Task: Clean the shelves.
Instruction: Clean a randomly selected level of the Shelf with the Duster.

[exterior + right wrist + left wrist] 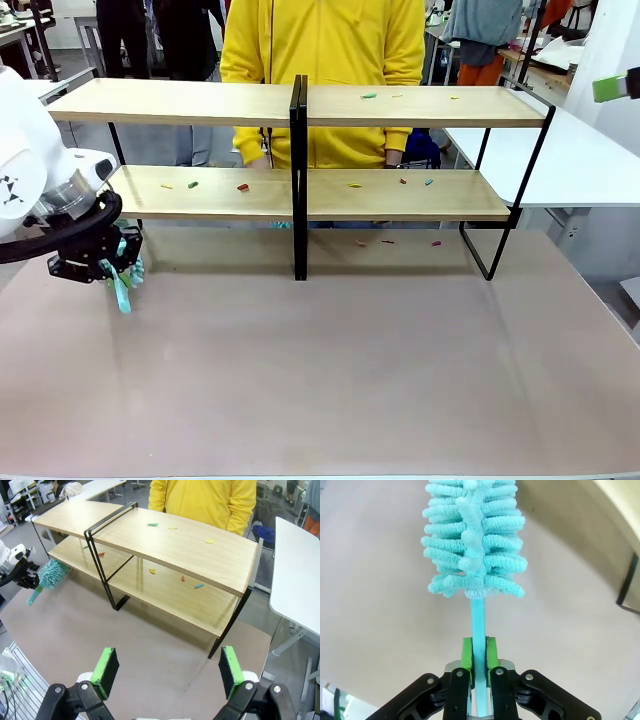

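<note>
Cleaning judged not started: shelves [200, 100] at the table's [330, 370] far side carry coloured scraps [242, 187] on 2 tiers; left hand [479, 652] clenched on teal duster [475, 540] near their left end; right hand [169, 672] released, raised.

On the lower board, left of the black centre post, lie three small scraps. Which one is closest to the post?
The red scrap. The green scrap and the yellow scrap lie farther left, away from the centre post.
</note>
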`<action>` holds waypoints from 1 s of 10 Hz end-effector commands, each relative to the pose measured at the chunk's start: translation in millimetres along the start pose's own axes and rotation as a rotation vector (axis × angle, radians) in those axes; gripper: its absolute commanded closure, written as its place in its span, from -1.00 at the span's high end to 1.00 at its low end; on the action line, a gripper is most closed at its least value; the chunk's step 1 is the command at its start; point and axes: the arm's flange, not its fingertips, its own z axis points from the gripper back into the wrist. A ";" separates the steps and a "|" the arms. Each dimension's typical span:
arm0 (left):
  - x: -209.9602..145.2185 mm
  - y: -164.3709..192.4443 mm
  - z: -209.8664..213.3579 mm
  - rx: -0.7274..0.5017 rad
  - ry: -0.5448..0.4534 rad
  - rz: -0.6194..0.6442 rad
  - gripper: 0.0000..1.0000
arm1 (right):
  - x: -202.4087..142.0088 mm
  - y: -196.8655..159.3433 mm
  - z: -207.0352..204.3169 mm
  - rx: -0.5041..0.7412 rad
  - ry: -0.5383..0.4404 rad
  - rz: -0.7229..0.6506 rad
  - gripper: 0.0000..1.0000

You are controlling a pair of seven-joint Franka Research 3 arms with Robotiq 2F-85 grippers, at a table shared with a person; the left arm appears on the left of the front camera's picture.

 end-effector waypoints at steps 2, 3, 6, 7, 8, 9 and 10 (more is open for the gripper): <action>-64.9 44.3 -17.5 -0.086 -0.070 -0.038 -1.00 | 0.1 -0.9 0.3 0.003 -0.001 -0.002 1.00; -67.6 43.6 -15.8 -0.127 -0.059 -0.101 -1.00 | 0.1 -0.9 0.3 0.003 -0.001 -0.002 1.00; -77.1 47.8 -13.7 -0.141 0.063 -0.284 -1.00 | 0.1 -0.9 0.3 0.003 -0.001 -0.002 1.00; -78.7 53.1 -12.3 -0.145 0.115 -0.349 -1.00 | 0.1 -0.9 0.3 0.003 -0.001 -0.002 1.00; -79.4 62.0 -7.4 -0.166 0.175 -0.443 -1.00 | 0.1 -0.9 0.3 0.003 -0.001 -0.002 1.00; -78.6 75.5 1.0 -0.201 0.242 -0.541 -1.00 | 0.1 -0.9 0.3 0.003 -0.001 -0.002 1.00; -76.6 94.5 13.0 -0.265 0.317 -0.649 -1.00 | 0.1 -0.9 0.3 0.003 -0.001 -0.002 1.00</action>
